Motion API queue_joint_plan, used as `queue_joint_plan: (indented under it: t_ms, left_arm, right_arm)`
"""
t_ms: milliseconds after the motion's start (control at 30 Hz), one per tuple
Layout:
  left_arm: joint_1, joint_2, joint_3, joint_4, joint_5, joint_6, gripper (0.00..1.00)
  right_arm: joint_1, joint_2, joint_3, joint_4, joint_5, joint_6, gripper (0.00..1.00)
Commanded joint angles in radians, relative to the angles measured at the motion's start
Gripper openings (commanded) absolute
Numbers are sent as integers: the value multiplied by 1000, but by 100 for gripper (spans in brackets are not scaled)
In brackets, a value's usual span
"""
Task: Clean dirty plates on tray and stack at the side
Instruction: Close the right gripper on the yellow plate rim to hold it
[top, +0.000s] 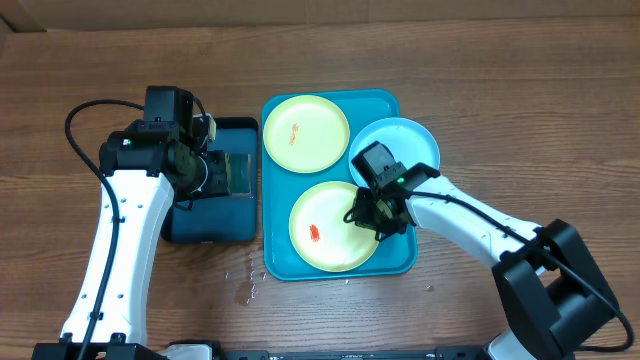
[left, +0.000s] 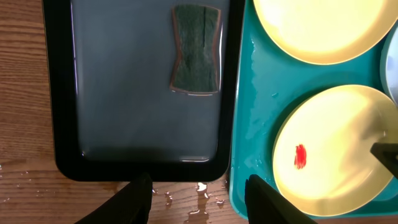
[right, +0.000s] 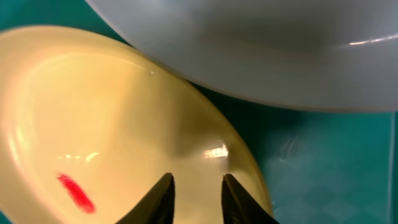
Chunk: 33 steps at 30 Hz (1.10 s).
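Overhead, from the left: the left pincer (left: 198, 184) hangs by the black tray (left: 57, 93), fingers apart with nothing between them. The sponge (left: 196, 50) — green, coarse, waisted — lies flat on that tray, straight ahead of the pincer, its long axis running away from it. This arm is plainly the nearer one, so I'd judge the pick is its job. Next comes the teal tray (top: 275, 240), glossy and wet, carrying the far plate (top: 305, 130) and near plate (top: 325, 225), both yellow and red-smeared. The blue plate (top: 405, 140) sticks out past its right rim. The right pincer (right: 198, 183) sits narrow at the near plate's right edge — pinching or merely over it, I cannot tell.
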<state>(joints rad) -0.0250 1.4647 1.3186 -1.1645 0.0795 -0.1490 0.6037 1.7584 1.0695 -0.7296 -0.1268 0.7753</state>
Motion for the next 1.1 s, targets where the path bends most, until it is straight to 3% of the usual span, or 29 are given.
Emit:
queue_joint_plan:
  t_ms: [0,100,267,567,900,1000,1067]
  left_arm:
    - [-2,7,-8,-5,15,18,51]
    - [-2,7,-8,-11,15,18,50]
    - [-2,7,-8,-11,15,18,51]
    - [-2,7,-8,-17,18,11,52]
    - [-2,7,-8,-37,18,11,52]
    - [-2,7,-8,-35,18,11,52]
    - [-2,7,-8,-35,18,11,52]
  right_arm:
    - [-4,-61,79,-40,3,-60,33]
    - [-6,-62,102,-122,63,-74,42]
    - [-23,-60,80,-228,107,-73,42]
    - [-22,-34,40,-154,12,-68,42]
    - [-28,27,27,-124,33,-43,43]
    - [-35,27,27,-116,26,-42,42]
    - [-35,27,27,-117,4,-42,34]
